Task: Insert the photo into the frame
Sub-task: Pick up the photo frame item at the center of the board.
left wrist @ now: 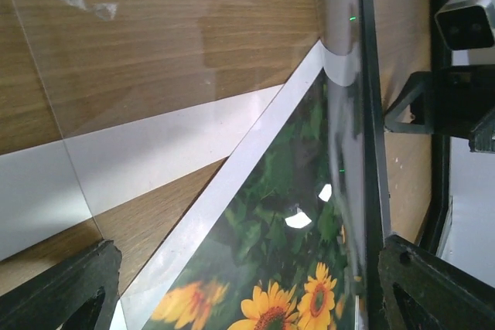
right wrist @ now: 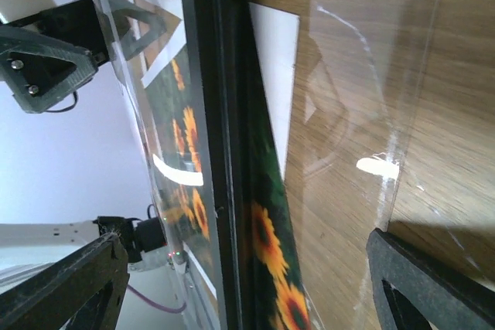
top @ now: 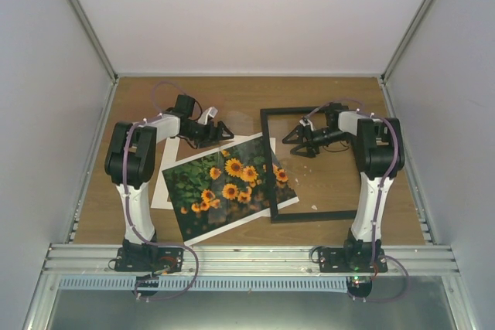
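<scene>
The left tool, fingers spread apart and empty, hovers near the far edge of the photo, which lies askew on the counter with only its right corner inside the frame, where the right tool hangs, likewise spread and empty.

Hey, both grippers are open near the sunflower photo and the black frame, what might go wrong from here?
1. The photo lies skewed across the left rail of the frame; pushing it could crease that corner.
2. The white mat sits under the photo and may get dragged along.
3. The clear sheet is hard to see; the left gripper or right gripper might snag it.
</scene>
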Action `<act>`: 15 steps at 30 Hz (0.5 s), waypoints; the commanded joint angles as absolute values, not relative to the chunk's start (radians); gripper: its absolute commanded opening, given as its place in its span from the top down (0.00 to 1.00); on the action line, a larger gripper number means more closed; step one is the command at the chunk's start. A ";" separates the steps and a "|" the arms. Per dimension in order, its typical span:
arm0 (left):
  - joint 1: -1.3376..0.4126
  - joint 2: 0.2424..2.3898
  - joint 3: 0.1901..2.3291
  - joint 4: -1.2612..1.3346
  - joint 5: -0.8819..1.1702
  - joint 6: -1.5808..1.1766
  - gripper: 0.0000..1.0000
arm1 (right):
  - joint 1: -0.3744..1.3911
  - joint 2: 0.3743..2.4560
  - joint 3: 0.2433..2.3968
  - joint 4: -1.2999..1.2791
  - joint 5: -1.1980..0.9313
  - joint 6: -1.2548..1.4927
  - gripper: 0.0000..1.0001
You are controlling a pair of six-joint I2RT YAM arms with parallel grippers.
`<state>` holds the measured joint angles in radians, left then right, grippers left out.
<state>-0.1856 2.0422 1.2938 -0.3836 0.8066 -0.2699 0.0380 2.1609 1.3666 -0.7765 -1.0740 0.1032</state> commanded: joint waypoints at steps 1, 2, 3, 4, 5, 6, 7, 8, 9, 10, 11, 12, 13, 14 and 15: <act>-0.202 2.097 1.253 -0.333 0.875 -0.256 0.08 | 0.102 2.304 1.330 -0.736 -0.918 0.103 0.15; -0.202 2.092 1.249 -0.306 0.897 -0.260 0.07 | 0.103 2.312 1.335 -0.738 -0.923 0.100 0.15; -0.202 2.089 1.243 -0.275 0.917 -0.268 0.06 | 0.103 2.319 1.338 -0.739 -0.928 0.097 0.15; -0.202 2.084 1.239 -0.239 0.940 -0.278 0.04 | 0.105 2.324 1.342 -0.736 -0.931 0.096 0.15; -0.202 2.082 1.238 -0.200 0.961 -0.294 0.02 | 0.105 2.328 1.347 -0.735 -0.932 0.094 0.15; -0.202 2.083 1.237 -0.160 0.981 -0.313 0.01 | 0.105 2.333 1.351 -0.733 -0.934 0.091 0.15; -0.202 2.083 1.237 -0.117 0.999 -0.337 0.01 | 0.106 2.338 1.354 -0.732 -0.935 0.090 0.16; -0.202 2.085 1.236 -0.066 1.015 -0.366 0.01 | 0.105 2.341 1.357 -0.732 -0.936 0.088 0.16; -0.202 2.093 1.236 -0.012 1.030 -0.397 0.01 | 0.105 2.347 1.359 -0.731 -0.938 0.087 0.16; -0.205 2.104 1.240 0.038 1.048 -0.432 0.01 | 0.105 2.350 1.362 -0.729 -0.940 0.083 0.16; -0.206 2.119 1.249 0.071 1.064 -0.465 0.01 | 0.105 2.352 1.366 -0.727 -0.938 0.082 0.16; -0.211 2.136 1.259 0.096 1.077 -0.492 0.01 | 0.106 2.356 1.372 -0.726 -0.934 0.081 0.16; -0.218 2.151 1.273 0.108 1.076 -0.511 0.01 | 0.105 2.361 1.379 -0.726 -0.934 0.080 0.16; -0.225 2.165 1.289 0.106 1.070 -0.519 0.01 | 0.105 2.367 1.386 -0.726 -0.935 0.078 0.16; -0.234 2.180 1.312 0.098 1.063 -0.525 0.01 | 0.106 2.373 1.393 -0.728 -0.936 0.076 0.16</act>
